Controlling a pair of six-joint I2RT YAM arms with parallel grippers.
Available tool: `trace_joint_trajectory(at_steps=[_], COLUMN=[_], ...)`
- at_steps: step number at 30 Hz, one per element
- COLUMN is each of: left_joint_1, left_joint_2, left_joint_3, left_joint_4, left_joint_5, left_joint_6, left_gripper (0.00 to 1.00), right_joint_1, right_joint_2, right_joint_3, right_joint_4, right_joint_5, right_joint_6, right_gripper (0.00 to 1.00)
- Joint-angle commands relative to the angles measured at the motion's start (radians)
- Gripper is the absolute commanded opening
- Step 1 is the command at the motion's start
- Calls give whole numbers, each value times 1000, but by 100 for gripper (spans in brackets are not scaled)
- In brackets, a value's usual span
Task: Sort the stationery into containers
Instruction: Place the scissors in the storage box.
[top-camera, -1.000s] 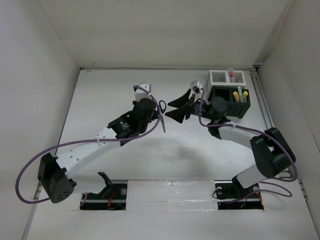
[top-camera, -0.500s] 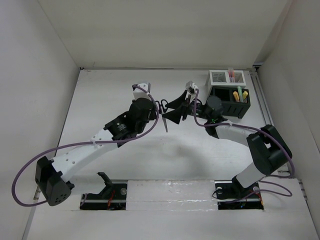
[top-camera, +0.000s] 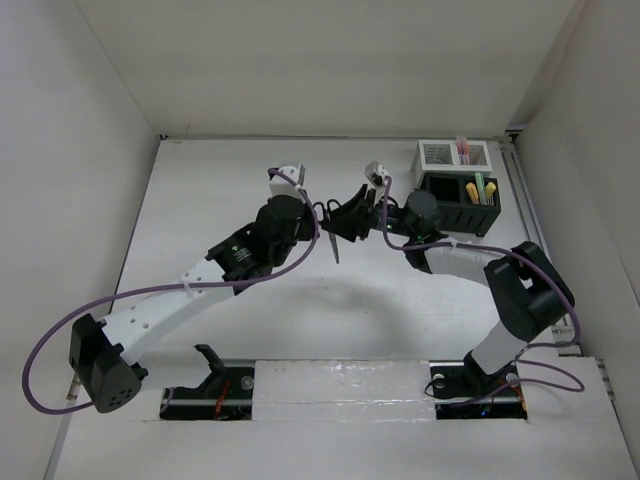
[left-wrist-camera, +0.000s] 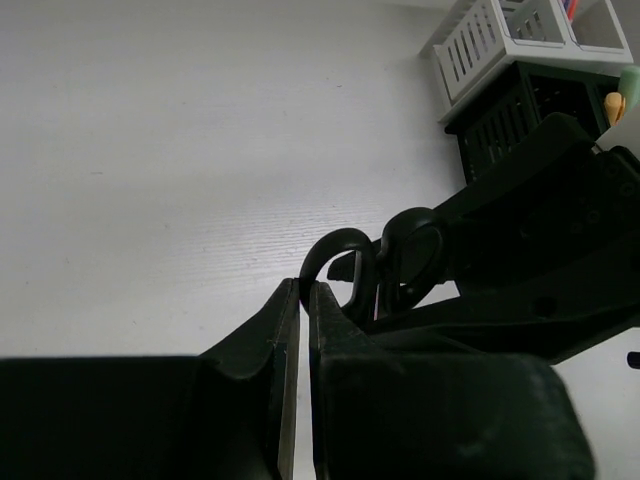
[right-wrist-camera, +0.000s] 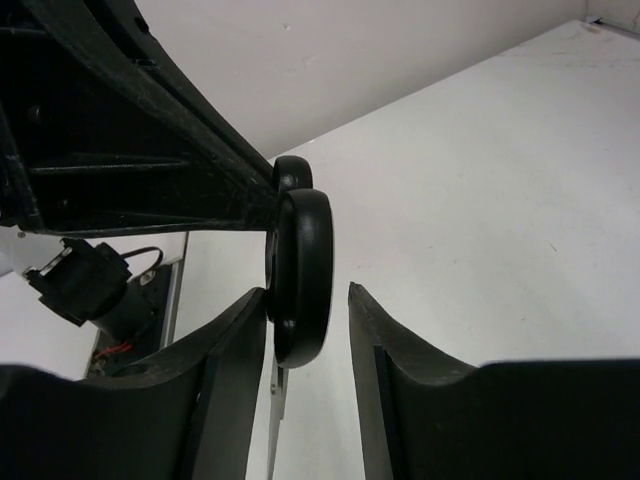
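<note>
There — scissors handle (right-wrist-camera: 300, 275) between right fingers (right-wrist-camera: 232, 350)

The surface (top-camera: 220, 180) is a white tabletop with a faint grain running across it in the left wrist view (left-wrist-camera: 150, 150), closed in by white panels (top-camera: 330, 70) at the left, far and right sides. In its far right corner stands a black mesh organiser (top-camera: 470, 217) (left-wrist-camera: 500, 120), and a smaller white mesh box (top-camera: 438, 156) (left-wrist-camera: 500, 40) sits touching its far side. Along the near edge runs a glossy strip (top-camera: 340, 385), and the two arm bases (top-camera: 210, 378) are set at either end of it.
</note>
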Motion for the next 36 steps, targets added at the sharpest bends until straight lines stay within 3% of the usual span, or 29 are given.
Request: trace_joint_trajectory(at_steps=[1, 2, 7, 9, 10, 11, 13, 14, 17, 21, 26, 36], left_joint_1=[-2, -2, -2, -2, -2, -2, -2, -2, -2, -2, -2, -2], left_joint_2=[-25, -25, -6, 5, 14, 14, 14, 5, 5, -42, -174, -312], left_joint_3=[-11, -11, -11, -2, 17, 17, 34, 64, 133, 184, 69, -58], left_joint_4=[58, 69, 69, 49, 11, -6, -81, -113, -300, -448, -459, -390], left_joint_5=[37, 37, 47, 31, -7, -37, -98, -153, -212, -169, -144, -23], left_joint_6=[12, 24, 24, 24, 12, -14, -59, -79, -194, -208, -142, -35], left_gripper=[0, 0, 0, 1, 16, 54, 96, 100, 100, 100, 100, 100], right_joint_1=[19, 19, 19, 9, 9, -25, -68, -94, -223, -385, -537, -727], right_joint_2=[18, 18, 27, 1, -10, -22, -63, -74, -125, -171, -180, -42], right_joint_3=[52, 52, 74, 74, 74, 74, 56, 56, 66, 91, 100, 172], right_joint_4=[91, 91, 82, 62, 52, 27, 15, 15, -65, -191, -140, 26], right_joint_5=[-26, -26, -36, -36, -36, -36, -45, -54, -80, -45, -75, -212], right_joint_6=[23, 23, 33, 11, -16, -29, -40, -76, -185, -364, -458, -406], right_gripper=[43, 41, 0, 0, 0, 0, 0, 0, 0, 0, 0, 0])
